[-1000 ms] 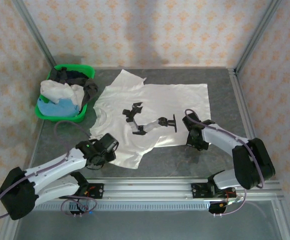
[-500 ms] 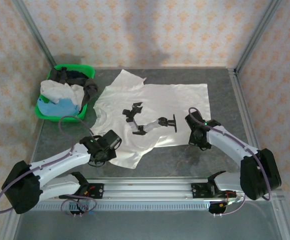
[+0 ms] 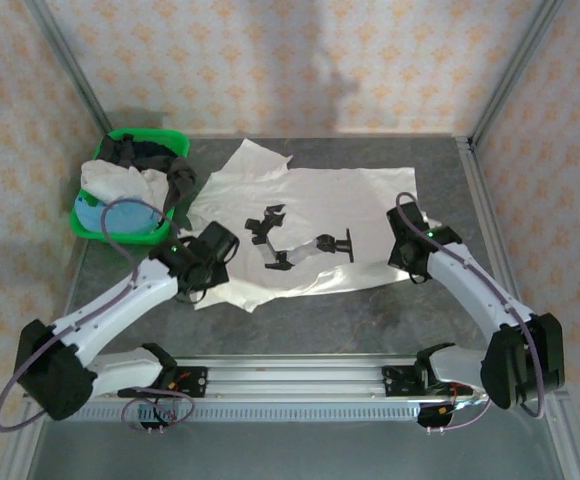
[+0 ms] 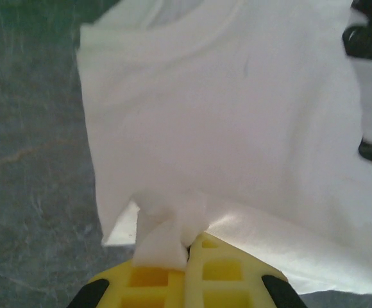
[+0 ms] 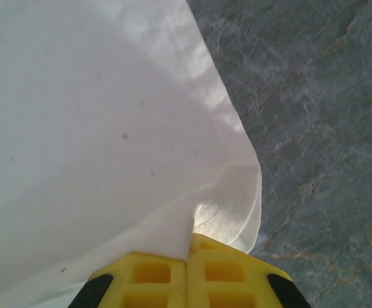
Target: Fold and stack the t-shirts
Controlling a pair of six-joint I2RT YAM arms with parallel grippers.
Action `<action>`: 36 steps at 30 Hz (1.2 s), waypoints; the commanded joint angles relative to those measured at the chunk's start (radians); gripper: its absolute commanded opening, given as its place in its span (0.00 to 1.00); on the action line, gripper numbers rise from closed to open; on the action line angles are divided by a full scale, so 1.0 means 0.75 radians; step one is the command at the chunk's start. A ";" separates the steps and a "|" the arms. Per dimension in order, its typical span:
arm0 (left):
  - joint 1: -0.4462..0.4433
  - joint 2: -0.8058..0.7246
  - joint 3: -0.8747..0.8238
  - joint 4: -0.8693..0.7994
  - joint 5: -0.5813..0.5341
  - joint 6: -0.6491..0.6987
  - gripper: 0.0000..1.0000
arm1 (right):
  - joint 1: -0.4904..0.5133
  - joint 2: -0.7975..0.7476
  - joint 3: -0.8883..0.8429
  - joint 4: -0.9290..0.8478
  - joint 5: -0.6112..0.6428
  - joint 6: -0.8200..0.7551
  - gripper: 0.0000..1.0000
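A shiny white t-shirt (image 3: 310,205) with a black chest print (image 3: 295,243) lies spread on the grey table. My left gripper (image 3: 202,262) is shut on the shirt's near left edge, the cloth bunched between the yellow fingers (image 4: 173,240). The pinched cloth is lifted but not yet folded over the shirt (image 4: 237,115). My right gripper (image 3: 413,258) is shut on the shirt's near right corner, where the cloth (image 5: 109,128) curls up at the yellow fingers (image 5: 192,247). More t-shirts, white (image 3: 115,180), light blue (image 3: 105,215) and black (image 3: 150,152), are piled in the basket.
A green plastic basket (image 3: 130,238) stands at the table's back left corner. Bare grey table (image 3: 370,315) runs along the front, and more (image 5: 314,96) lies right of the shirt. Metal frame posts and patterned walls close the sides and back.
Both grippers have moved away from the near edge toward the back, carrying the shirt's near hem with them. The near left part has been lifted and drawn back, so the shirt looks shorter front to back.
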 commanded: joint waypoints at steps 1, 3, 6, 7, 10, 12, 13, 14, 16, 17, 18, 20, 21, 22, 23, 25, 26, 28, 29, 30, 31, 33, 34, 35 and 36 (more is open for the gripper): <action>0.047 0.142 0.140 -0.008 -0.050 0.141 0.00 | -0.035 0.092 0.055 0.072 0.041 -0.067 0.00; 0.067 0.264 0.235 -0.012 -0.055 0.181 0.00 | -0.050 0.167 0.087 0.105 0.025 -0.086 0.00; 0.086 0.417 0.370 -0.059 -0.097 0.227 0.00 | -0.059 0.257 0.144 0.118 0.026 -0.101 0.00; 0.092 0.453 0.403 -0.077 -0.114 0.234 0.00 | -0.061 0.274 0.157 0.116 0.033 -0.106 0.00; 0.118 0.525 0.482 -0.127 -0.155 0.253 0.00 | -0.069 0.288 0.187 0.113 0.064 -0.121 0.00; 0.145 0.535 0.505 -0.155 -0.191 0.260 0.00 | -0.081 0.274 0.192 0.102 0.087 -0.128 0.00; 0.163 0.533 0.506 -0.155 -0.194 0.265 0.00 | -0.087 0.264 0.191 0.102 0.095 -0.131 0.00; 0.187 0.528 0.504 -0.154 -0.192 0.272 0.00 | -0.098 0.252 0.193 0.099 0.098 -0.132 0.00; 0.222 0.528 0.503 -0.134 -0.179 0.292 0.00 | -0.119 0.236 0.192 0.107 0.094 -0.136 0.00; 0.235 0.537 0.509 -0.121 -0.168 0.305 0.00 | -0.130 0.234 0.185 0.131 0.090 -0.139 0.00; 0.242 0.556 0.526 -0.117 -0.162 0.316 0.00 | -0.139 0.238 0.177 0.160 0.077 -0.143 0.00; 0.245 0.622 0.581 -0.121 -0.156 0.335 0.00 | -0.158 0.279 0.180 0.195 0.033 -0.151 0.00; 0.246 0.662 0.616 -0.132 -0.150 0.342 0.00 | -0.162 0.314 0.197 0.194 0.018 -0.154 0.00; 0.245 0.695 0.641 -0.137 -0.146 0.348 0.00 | -0.162 0.340 0.212 0.191 0.018 -0.155 0.00; 0.245 0.728 0.666 -0.139 -0.147 0.354 0.00 | -0.163 0.369 0.227 0.190 0.015 -0.158 0.00; 0.245 0.775 0.698 -0.136 -0.144 0.358 0.00 | -0.162 0.409 0.247 0.192 0.013 -0.163 0.00; 0.245 0.797 0.716 -0.139 -0.144 0.358 0.00 | -0.162 0.424 0.254 0.191 0.016 -0.168 0.00; 0.247 0.832 0.749 -0.140 -0.154 0.396 0.00 | -0.165 0.444 0.265 0.184 0.028 -0.178 0.00; 0.247 0.849 0.770 -0.145 -0.164 0.400 0.00 | -0.168 0.454 0.270 0.178 0.037 -0.183 0.00; 0.250 0.867 0.792 -0.148 -0.173 0.404 0.00 | -0.170 0.462 0.272 0.175 0.044 -0.186 0.00; 0.254 0.883 0.818 -0.156 -0.178 0.405 0.00 | -0.174 0.468 0.274 0.169 0.050 -0.191 0.00; 0.261 0.913 0.880 -0.175 -0.184 0.413 0.00 | -0.185 0.476 0.275 0.153 0.073 -0.193 0.00; 0.261 0.919 0.904 -0.184 -0.188 0.418 0.00 | -0.189 0.476 0.269 0.148 0.082 -0.190 0.00; 0.263 0.937 0.938 -0.192 -0.192 0.425 0.00 | -0.194 0.475 0.261 0.147 0.095 -0.189 0.00; 0.262 0.969 0.975 -0.199 -0.191 0.430 0.00 | -0.197 0.476 0.247 0.153 0.100 -0.189 0.00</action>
